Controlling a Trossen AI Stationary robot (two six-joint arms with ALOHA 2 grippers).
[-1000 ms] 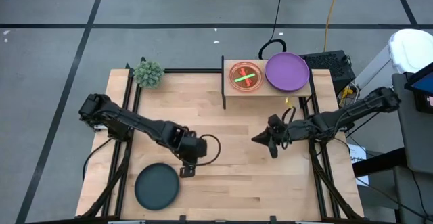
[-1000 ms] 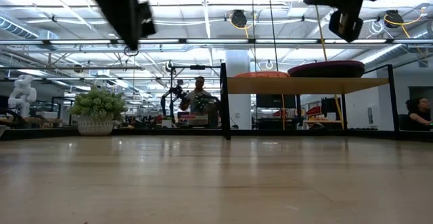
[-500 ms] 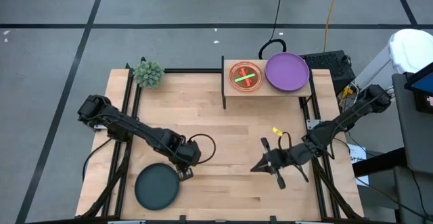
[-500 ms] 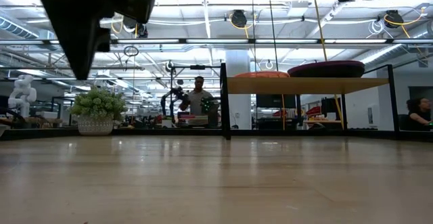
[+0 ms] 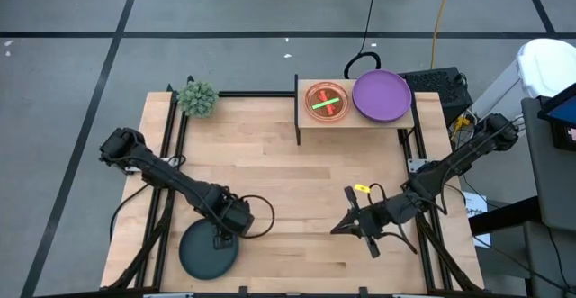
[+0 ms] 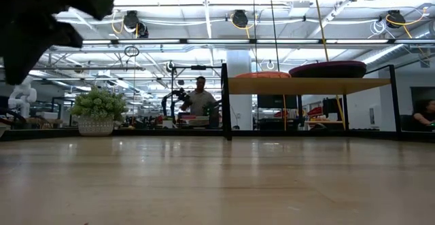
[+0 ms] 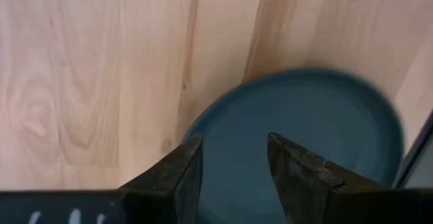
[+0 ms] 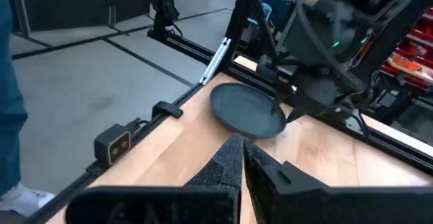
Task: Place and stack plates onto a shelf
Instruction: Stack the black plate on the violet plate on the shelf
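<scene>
Left tool (image 5: 219, 240) now lowered over the teal plate (image 5: 205, 252), fingers (image 7: 177, 176) parted, nothing held; right tool (image 5: 340, 229) closed, empty.

I see a small spiky green plant (image 5: 197, 97) in its pot at the table's (image 5: 288, 167) far left corner, a person (image 6: 200, 97) standing beyond.

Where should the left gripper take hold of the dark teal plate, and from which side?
At its rim. The teal plate lies flat on the table, so only the raised edge offers a hold. The open left gripper hangs above the plate's right edge; probably come down there, one finger inside.
</scene>
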